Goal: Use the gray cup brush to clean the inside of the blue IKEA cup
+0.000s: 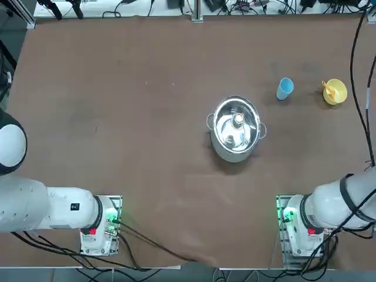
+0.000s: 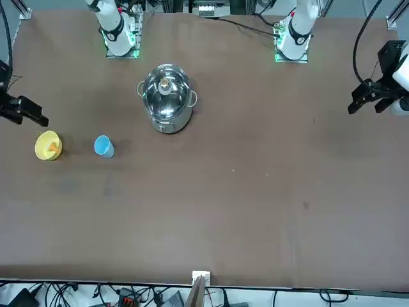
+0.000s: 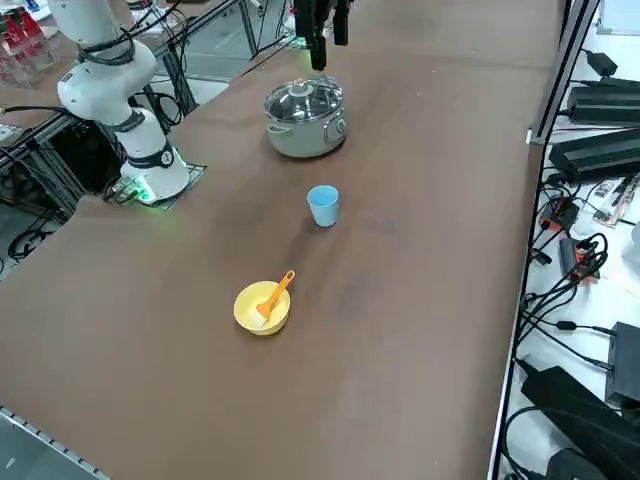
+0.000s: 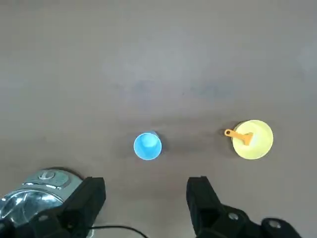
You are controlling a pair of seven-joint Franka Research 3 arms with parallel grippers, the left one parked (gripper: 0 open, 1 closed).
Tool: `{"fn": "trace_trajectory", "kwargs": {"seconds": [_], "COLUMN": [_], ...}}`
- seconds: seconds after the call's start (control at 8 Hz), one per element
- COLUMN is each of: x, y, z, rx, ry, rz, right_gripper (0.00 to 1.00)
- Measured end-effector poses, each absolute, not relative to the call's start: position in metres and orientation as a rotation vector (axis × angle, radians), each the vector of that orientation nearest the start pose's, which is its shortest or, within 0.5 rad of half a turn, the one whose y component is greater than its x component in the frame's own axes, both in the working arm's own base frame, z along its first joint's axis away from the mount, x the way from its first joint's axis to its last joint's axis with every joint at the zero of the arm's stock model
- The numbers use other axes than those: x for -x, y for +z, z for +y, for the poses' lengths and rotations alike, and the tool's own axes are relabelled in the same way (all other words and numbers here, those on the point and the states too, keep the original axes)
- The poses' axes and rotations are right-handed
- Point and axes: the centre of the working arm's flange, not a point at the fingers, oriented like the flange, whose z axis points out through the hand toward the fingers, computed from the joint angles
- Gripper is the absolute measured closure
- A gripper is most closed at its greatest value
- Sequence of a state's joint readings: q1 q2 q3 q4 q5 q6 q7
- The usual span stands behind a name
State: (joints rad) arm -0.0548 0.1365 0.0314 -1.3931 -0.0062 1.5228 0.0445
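The desk point(image 1: 176, 153) holds everything. The pot point(image 1: 237, 126), lidded, stands nearest its middle. The right end effector point(image 4: 146, 203) hangs above the desk — released, fingers apart. The bowl point(image 3: 250, 300) carries the brush point(image 3: 276, 294), leaning on its rim — the cup point(image 3: 323, 204) stands upright between bowl and pot.

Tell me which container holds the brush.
The yellow bowl: the brush juts over its rim. Neither the blue cup nor the lidded pot shows one.

Blue cup point(image 3: 323, 206): bears no readable text.
Yellow bowl point(image 3: 247, 304) and orange-handled brush point(image 3: 279, 290): no lettering legible.
Steel pot point(image 3: 305, 122): no brand or number legible.
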Motion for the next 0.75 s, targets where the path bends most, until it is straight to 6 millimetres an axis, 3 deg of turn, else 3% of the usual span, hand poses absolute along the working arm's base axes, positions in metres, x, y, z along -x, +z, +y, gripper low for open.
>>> {"fn": "trace_trajectory", "kwargs": {"seconds": [0.25, 0.75], "x": [-0.5808, -0.5809], "y": [0.6286, 0.6263], "z": [-0.0144, -0.0143], "rx": [3.143, 3.142], "ry": [0.014, 0.022], "rz": [0.098, 0.100], "right_gripper": [0.00, 0.00]}}
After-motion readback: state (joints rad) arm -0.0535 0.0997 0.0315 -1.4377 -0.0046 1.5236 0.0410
